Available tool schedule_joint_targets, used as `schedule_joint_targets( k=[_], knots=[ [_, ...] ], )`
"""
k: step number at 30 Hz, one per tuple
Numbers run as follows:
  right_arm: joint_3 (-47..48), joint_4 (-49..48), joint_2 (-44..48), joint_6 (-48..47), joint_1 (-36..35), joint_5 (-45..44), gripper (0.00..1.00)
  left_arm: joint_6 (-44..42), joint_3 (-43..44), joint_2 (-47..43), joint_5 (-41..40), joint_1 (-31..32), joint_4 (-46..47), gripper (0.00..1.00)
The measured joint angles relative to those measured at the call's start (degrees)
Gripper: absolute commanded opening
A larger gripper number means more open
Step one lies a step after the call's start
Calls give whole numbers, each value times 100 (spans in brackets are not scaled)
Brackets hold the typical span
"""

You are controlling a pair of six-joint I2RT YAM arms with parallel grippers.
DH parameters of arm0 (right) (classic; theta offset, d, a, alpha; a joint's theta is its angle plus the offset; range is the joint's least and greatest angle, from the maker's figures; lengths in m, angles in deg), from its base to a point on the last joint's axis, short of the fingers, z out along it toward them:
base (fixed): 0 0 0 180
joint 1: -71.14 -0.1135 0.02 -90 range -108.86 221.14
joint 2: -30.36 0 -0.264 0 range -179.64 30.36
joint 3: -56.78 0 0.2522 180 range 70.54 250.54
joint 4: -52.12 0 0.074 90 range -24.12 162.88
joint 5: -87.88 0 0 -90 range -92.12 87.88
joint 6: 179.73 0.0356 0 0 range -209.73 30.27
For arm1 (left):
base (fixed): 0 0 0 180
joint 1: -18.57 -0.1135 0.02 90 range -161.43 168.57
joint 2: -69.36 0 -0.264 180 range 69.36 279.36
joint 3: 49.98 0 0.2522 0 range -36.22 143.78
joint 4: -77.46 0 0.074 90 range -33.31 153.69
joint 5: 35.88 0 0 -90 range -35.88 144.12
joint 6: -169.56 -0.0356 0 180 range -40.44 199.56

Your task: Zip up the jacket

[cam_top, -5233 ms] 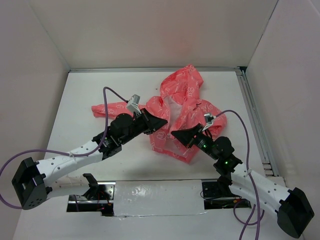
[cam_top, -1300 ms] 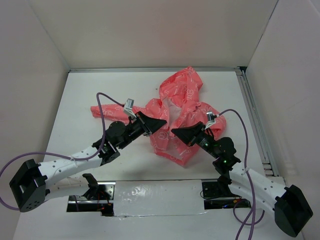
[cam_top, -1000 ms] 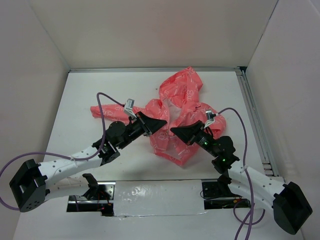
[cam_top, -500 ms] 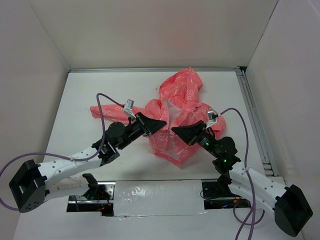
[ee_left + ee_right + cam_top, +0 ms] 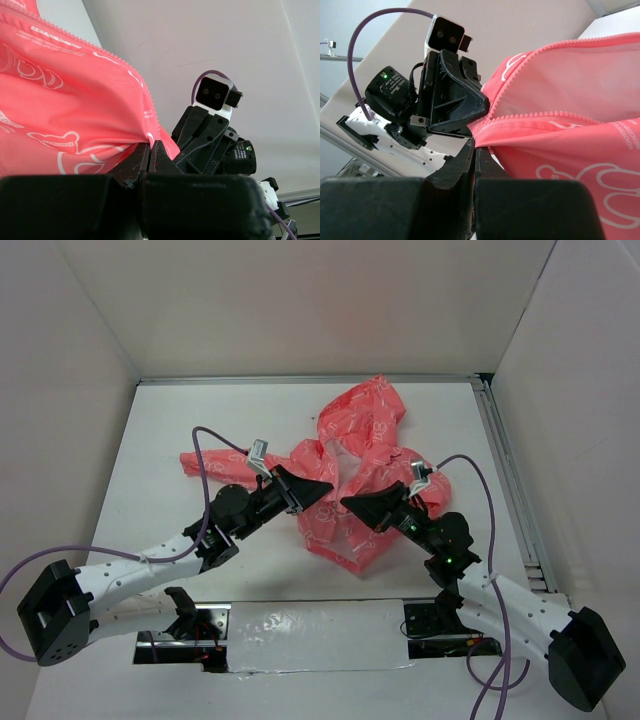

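Observation:
The coral-pink jacket [image 5: 362,445] with white print lies crumpled on the table, hood toward the back. My left gripper [image 5: 330,486] is shut on the jacket's left front edge by the zipper teeth, as the left wrist view [image 5: 150,144] shows. My right gripper [image 5: 344,504] is shut on the other front edge by its zipper teeth, as the right wrist view [image 5: 474,143] shows. The two gripper tips face each other, almost touching, over the open front. The jacket fabric [image 5: 60,115] and its zipper edge [image 5: 555,116] hang from the jaws. The zipper slider is hidden.
The white table [image 5: 180,410] is walled on three sides. A metal rail [image 5: 505,470] runs along the right edge. One sleeve [image 5: 205,460] lies out to the left under the left arm's purple cable [image 5: 215,435]. A metal plate [image 5: 310,635] sits between the arm bases.
Over five seconds both grippers have risen slightly, keeping the jacket's front edges about as far apart as before. In the last second the right gripper shifted slightly; the hold is unchanged.

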Motion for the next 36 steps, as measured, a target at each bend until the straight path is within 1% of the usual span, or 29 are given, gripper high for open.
schedule_joint_targets(
  k=[11,20,25,36],
  knots=[
    [-15,101,262,13,-2,-153,0,-35,0,0,2,0,55,0],
    [0,229,105,-44,-2,-160,0,-46,0,0,83,0,55,0],
    [0,365,118,-79,-2,-153,0,-144,0,-7,83,0,55,0],
    [0,352,157,-94,-2,-151,0,-164,0,-7,94,0,44,0]
  ],
)
